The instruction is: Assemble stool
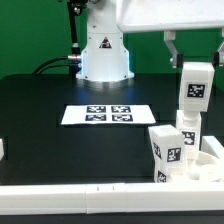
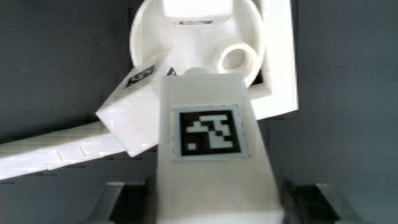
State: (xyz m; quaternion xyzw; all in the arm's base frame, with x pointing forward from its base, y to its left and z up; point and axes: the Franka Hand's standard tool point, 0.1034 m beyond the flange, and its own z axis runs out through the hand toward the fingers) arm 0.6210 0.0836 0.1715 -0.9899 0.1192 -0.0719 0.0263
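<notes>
Exterior view: the arm [image 1: 150, 12] rises from a white base [image 1: 105, 55] behind the marker board [image 1: 108, 113] and reaches over to the exterior view's right of that board. The gripper [image 1: 196, 60] points straight down. It is pinching the top of one leg [image 1: 195, 90], which stands upright with its tag facing the camera. In the wrist view, the dark fingers [image 2: 128, 200] sit tight against both flanks of this leg [image 2: 210, 130].

Three legs can be counted. The second leg [image 1: 165, 150] stands in front of the marker board and to its right in the exterior view, just beside the held one, showing two tags. There is one seat [image 1: 207, 162], a round white disc lying flat under the held leg. The wrist view shows the seat [image 2: 187, 35] with a socket [image 2: 231, 55] past the leg's tip. Whether the held leg's lower end touches the seat cannot be told. The marker board carries four tags.

The table [image 1: 40, 120] is flat and black. A white rail [image 1: 90, 190] runs along the table edge in front of the marker board. The wall behind is green, with cables [image 1: 55, 65] trailing beside the base.
</notes>
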